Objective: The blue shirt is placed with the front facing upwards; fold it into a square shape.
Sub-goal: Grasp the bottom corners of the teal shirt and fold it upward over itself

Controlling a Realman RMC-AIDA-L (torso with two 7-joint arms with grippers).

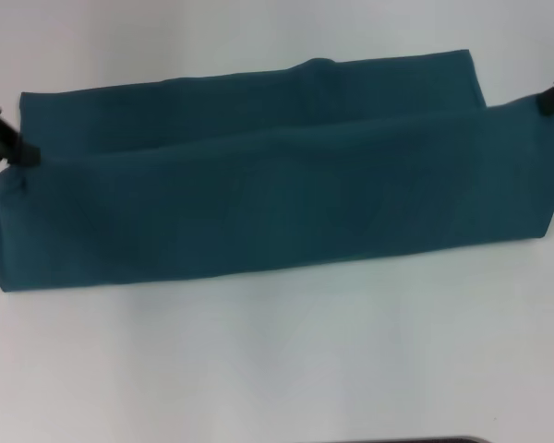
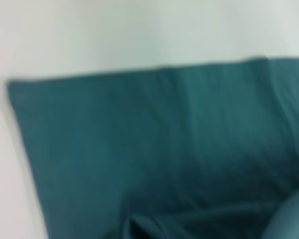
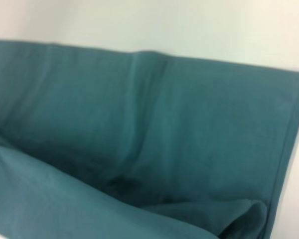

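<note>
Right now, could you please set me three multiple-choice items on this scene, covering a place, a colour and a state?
1. Where are the grippers? A at the shirt's two ends; B both at its middle; C off the shirt.
2. The shirt's colour? A red; B teal-blue; C white.
3. The shirt's state? A spread flat, unfolded; B folded into a long band; C balled up.

Answers: 1 A, the left gripper and right gripper sit at opposite ends; 2 B, the blue shirt is teal-blue throughout; 3 B, one layer overlaps another lengthwise.
</note>
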